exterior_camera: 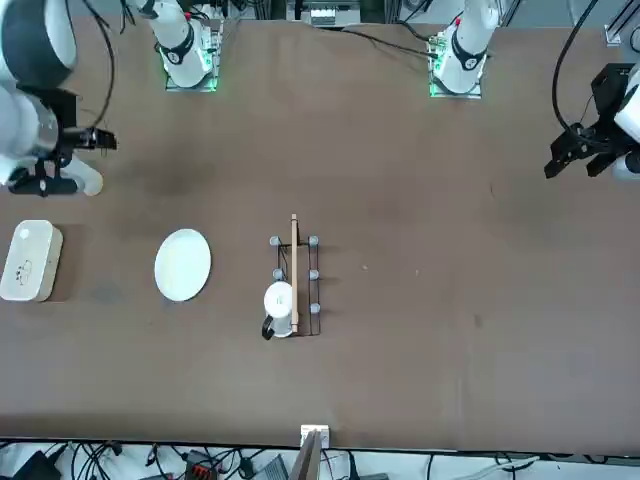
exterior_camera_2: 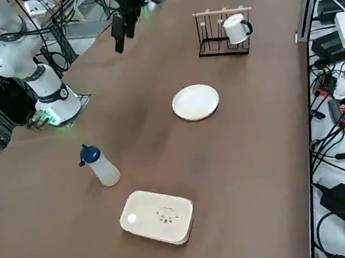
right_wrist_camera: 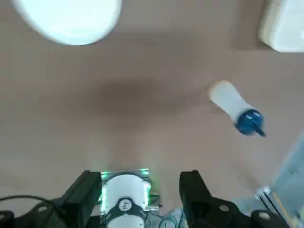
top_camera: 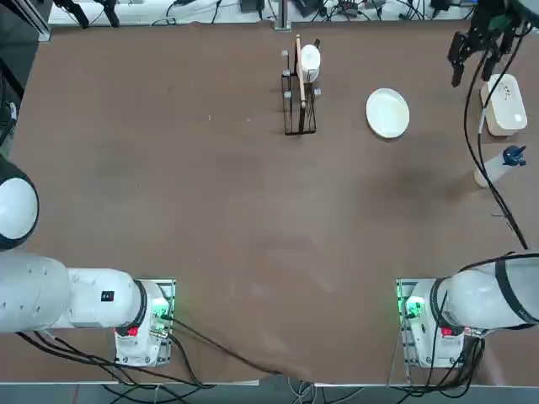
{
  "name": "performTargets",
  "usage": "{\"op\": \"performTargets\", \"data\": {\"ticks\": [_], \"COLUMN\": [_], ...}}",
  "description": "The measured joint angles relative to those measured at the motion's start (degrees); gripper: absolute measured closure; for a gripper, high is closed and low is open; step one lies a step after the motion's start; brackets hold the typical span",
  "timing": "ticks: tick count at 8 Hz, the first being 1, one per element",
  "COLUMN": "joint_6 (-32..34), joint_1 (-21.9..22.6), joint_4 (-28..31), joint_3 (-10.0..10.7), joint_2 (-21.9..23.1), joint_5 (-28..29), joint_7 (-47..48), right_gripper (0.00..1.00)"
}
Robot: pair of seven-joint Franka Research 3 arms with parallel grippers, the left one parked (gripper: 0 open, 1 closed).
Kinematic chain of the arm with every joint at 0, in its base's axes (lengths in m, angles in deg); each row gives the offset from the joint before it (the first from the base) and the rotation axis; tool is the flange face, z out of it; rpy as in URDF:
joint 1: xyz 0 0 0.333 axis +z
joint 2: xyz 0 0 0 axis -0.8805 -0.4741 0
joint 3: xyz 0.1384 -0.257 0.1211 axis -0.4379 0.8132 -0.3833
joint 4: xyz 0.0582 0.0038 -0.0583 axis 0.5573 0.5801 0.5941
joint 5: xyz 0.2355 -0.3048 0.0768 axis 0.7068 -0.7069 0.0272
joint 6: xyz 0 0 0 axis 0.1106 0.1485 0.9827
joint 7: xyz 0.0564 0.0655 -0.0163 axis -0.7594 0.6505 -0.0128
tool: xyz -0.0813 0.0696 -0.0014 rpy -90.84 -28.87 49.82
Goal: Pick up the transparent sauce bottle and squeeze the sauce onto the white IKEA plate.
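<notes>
The transparent sauce bottle stands upright near the table's right edge, whitish with a dark blue nozzle cap. The white IKEA plate lies empty further toward the table's middle. My right gripper hangs high above the table near that right edge, open, with nothing between its fingers. In the wrist view the bottle and plate both lie well below it. In the front view the bottle shows just beside the gripper.
A larger white rounded-rectangular container sits beside the bottle, on its far side. A black wire rack holding a white mug and a wooden stick stands at the far middle.
</notes>
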Motion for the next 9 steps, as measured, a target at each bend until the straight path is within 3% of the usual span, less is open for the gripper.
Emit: {"op": "performTargets", "data": {"ticks": [6,9], "joint_6": [2.8,2.6], "joint_1": [0.2,0.8], "joint_4": [-0.1,0.0], "joint_3": [0.0,-0.2], "joint_2": [-6.0,-14.4], "joint_5": [-15.7,-25.6], "joint_7": [31.3,57.8], "right_gripper": [0.00,0.00]}}
